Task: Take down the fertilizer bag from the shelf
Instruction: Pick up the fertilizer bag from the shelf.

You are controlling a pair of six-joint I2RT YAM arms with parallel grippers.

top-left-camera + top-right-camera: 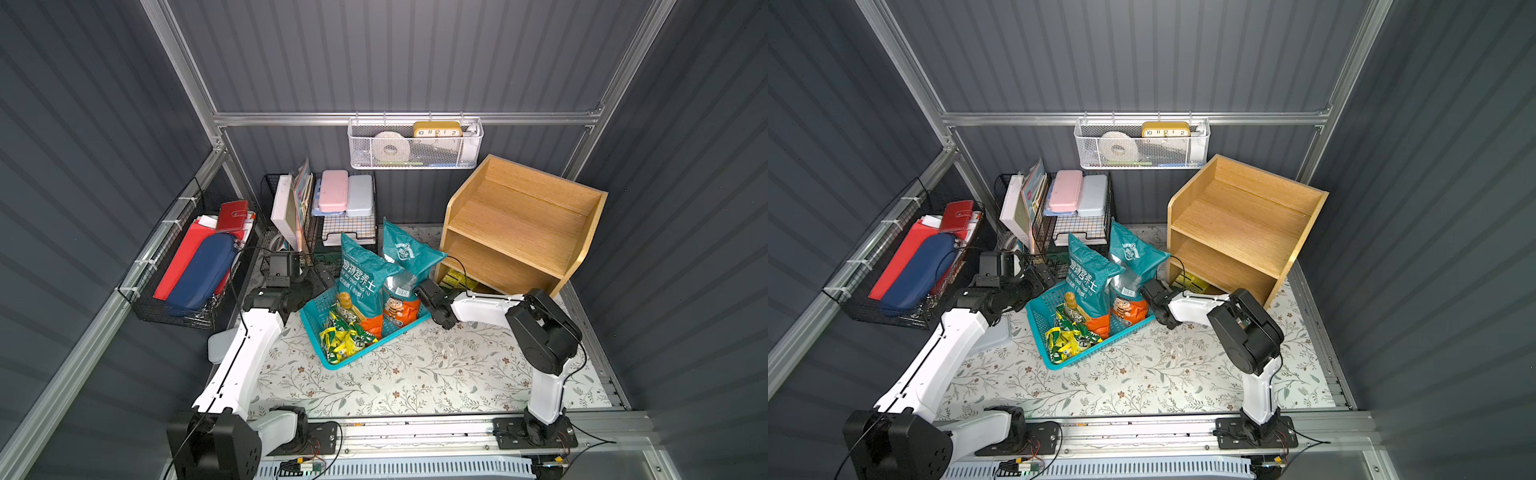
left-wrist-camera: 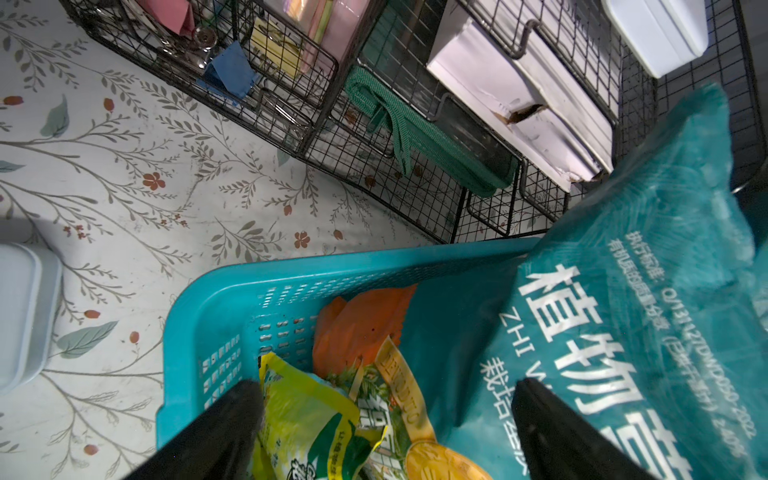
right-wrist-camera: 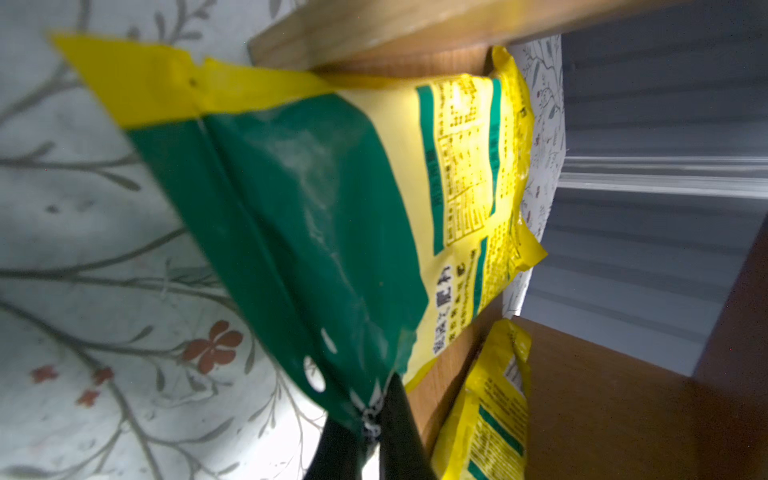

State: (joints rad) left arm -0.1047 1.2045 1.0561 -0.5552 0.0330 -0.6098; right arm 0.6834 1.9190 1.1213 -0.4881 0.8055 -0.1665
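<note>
While the right gripper (image 3: 374, 409) pinches a corner of the yellow-green fertilizer bag (image 3: 316, 199), bag sticking out of bottom tier of the shelf (image 1: 519, 232), left gripper (image 2: 386, 395) spread wide over teal basket (image 2: 291, 266).

We find both top views evenly lit and sharp, the walls (image 1: 83, 124) bowing toward the edges. In the right wrist view the bag (image 3: 299, 216) is blurred; glare whitens the tablecloth (image 3: 286, 415) at bottom centre.

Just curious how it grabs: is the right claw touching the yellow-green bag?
Touching. The right wrist view shows the right gripper shut on the green corner of the fertilizer bag.
</note>
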